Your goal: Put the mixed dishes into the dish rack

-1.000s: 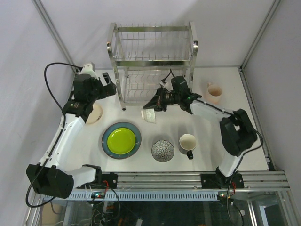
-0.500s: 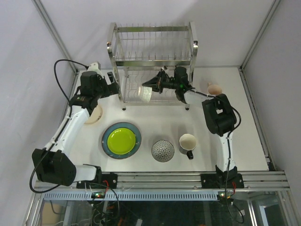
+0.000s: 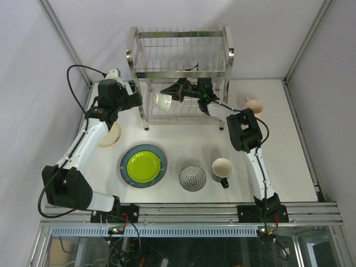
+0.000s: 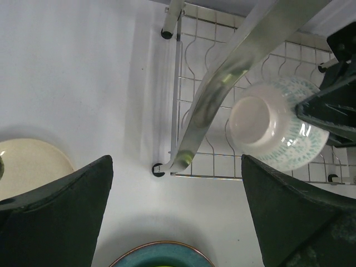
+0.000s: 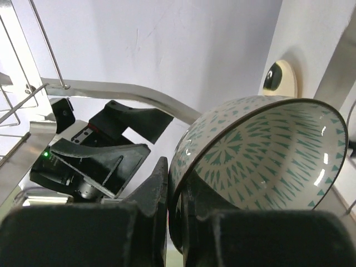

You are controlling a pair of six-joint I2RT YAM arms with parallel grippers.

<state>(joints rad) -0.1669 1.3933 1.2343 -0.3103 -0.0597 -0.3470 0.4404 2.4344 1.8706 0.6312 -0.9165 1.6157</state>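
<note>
The dish rack (image 3: 181, 34) stands at the back of the table. My right gripper (image 3: 176, 94) reaches into its lower tier and is shut on the rim of a white bowl with teal marks (image 3: 163, 101), held tilted on its side over the wire shelf. In the right wrist view the fingers pinch the bowl's wall (image 5: 267, 150) on both sides, at my right gripper (image 5: 175, 194). My left gripper (image 4: 178, 222) is open and empty at the rack's front-left post (image 4: 222, 83), with the teal-marked bowl (image 4: 261, 125) just beyond it.
On the table lie a lime-green plate (image 3: 143, 165) on a blue-grey plate (image 3: 129, 173), a black-and-white patterned bowl (image 3: 192, 178), a cream dark-handled mug (image 3: 222, 168), a pink mug (image 3: 254, 104) at the right, and a cream plate (image 3: 111, 135) under the left arm.
My right gripper has carried the teal-marked bowl from in front of the rack back and left into the lower tier. The left gripper moved slightly toward the rack's left post.
</note>
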